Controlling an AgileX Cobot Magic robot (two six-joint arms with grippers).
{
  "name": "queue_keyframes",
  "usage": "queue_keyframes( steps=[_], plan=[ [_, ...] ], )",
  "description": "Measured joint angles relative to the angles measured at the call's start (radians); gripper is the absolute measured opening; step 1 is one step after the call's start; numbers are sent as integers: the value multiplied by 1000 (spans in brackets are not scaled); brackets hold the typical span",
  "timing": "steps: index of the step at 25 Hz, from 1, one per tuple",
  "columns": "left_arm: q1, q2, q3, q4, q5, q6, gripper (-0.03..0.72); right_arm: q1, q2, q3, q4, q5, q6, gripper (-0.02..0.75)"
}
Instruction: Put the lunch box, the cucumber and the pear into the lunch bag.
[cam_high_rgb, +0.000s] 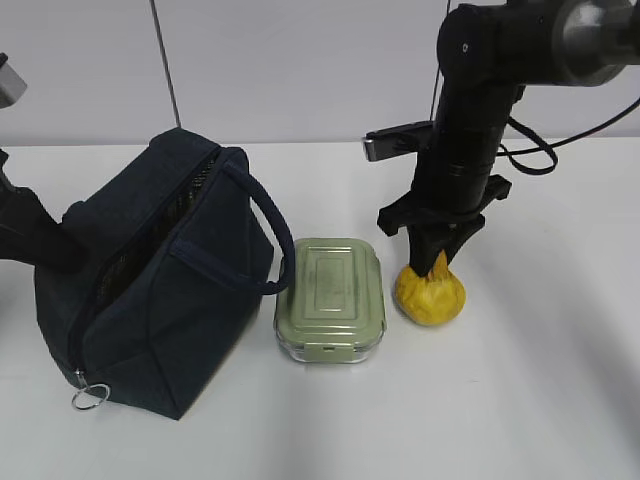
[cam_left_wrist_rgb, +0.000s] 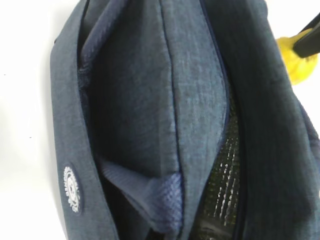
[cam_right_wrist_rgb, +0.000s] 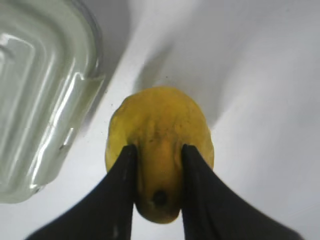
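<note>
The yellow pear (cam_high_rgb: 430, 293) stands on the white table, right of the lunch box (cam_high_rgb: 332, 296), with its neck up. My right gripper (cam_high_rgb: 437, 262) comes straight down and is shut on the pear's neck; the right wrist view shows both black fingers (cam_right_wrist_rgb: 122, 185) pressed against the pear (cam_right_wrist_rgb: 160, 120). The sage-lidded lunch box (cam_right_wrist_rgb: 35, 100) lies flat between pear and bag. The navy lunch bag (cam_high_rgb: 160, 300) stands at the left, its zipper open. My left arm (cam_high_rgb: 35, 240) presses against the bag's far left side; its jaws are hidden. The cucumber is out of view.
The left wrist view looks down at the bag (cam_left_wrist_rgb: 135, 100), with a loop handle (cam_left_wrist_rgb: 155, 200) and silvery lining (cam_left_wrist_rgb: 225, 185) in the open slit. The pear (cam_left_wrist_rgb: 292, 57) shows past its edge. The metal ring pull (cam_high_rgb: 88, 397) hangs at the bag's front corner.
</note>
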Motion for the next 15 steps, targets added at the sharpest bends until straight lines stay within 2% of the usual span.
queue_keyframes(
  steps=[3, 5, 6, 11, 13, 15],
  plan=[
    [0, 0, 0, 0, 0, 0, 1, 4, -92, -17, 13, -38, 0, 173],
    [0, 0, 0, 0, 0, 0, 1, 7, -164, -38, 89, -95, -40, 173],
    [0, 0, 0, 0, 0, 0, 1, 10, -200, -48, 169, -121, -82, 173],
    [0, 0, 0, 0, 0, -1, 1, 53, -268, -67, 713, -207, -464, 173],
    [0, 0, 0, 0, 0, -3, 1, 90, -265, -67, 815, -236, -558, 173],
    [0, 0, 0, 0, 0, -5, 1, 134, -257, -67, 854, -276, -621, 173]
  ],
)
